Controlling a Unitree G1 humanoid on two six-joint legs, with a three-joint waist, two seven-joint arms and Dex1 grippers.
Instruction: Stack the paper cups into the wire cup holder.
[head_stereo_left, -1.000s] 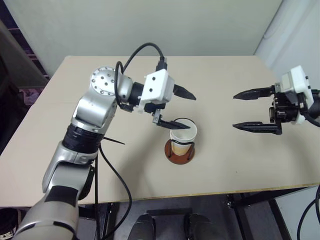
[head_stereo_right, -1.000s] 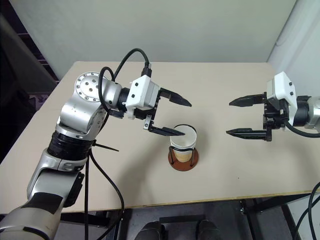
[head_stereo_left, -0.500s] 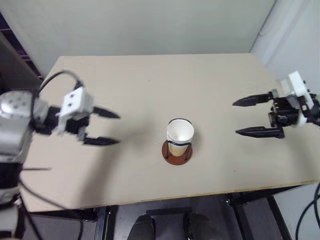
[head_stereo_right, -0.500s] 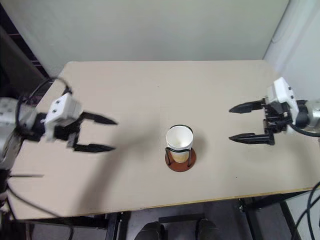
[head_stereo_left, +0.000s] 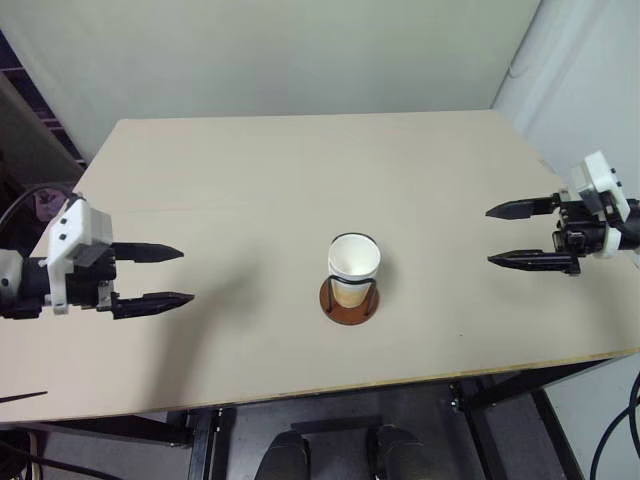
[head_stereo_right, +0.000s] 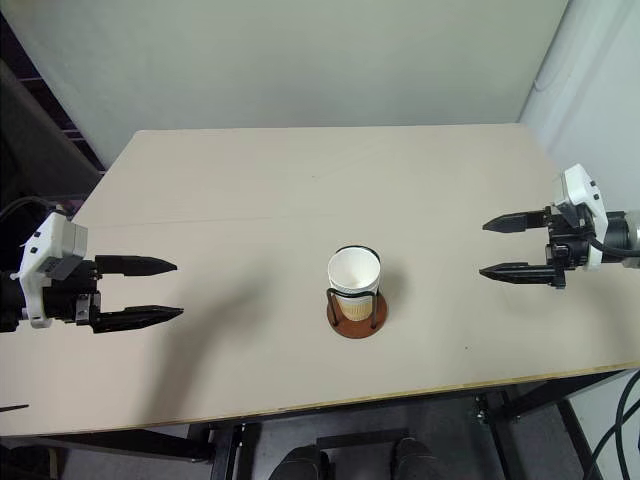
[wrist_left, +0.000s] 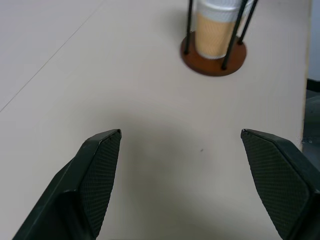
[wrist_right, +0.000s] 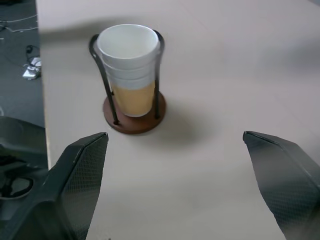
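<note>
Both jaws wide; paper cups (wrist_right: 130, 65) nested in wire cup holder (wrist_right: 134, 120).

bare table (head_stereo_left: 250, 190) all round, wire cup holder (head_stereo_left: 350, 292) mid-table

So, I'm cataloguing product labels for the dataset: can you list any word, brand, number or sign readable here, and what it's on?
None: no readable text.
Paper cups: plain tan-orange and white, no print.
Wire cup holder: bare black wire on a reddish-brown base, unmarked.
Left gripper and right gripper: no lettering.
Table: unmarked.
</note>
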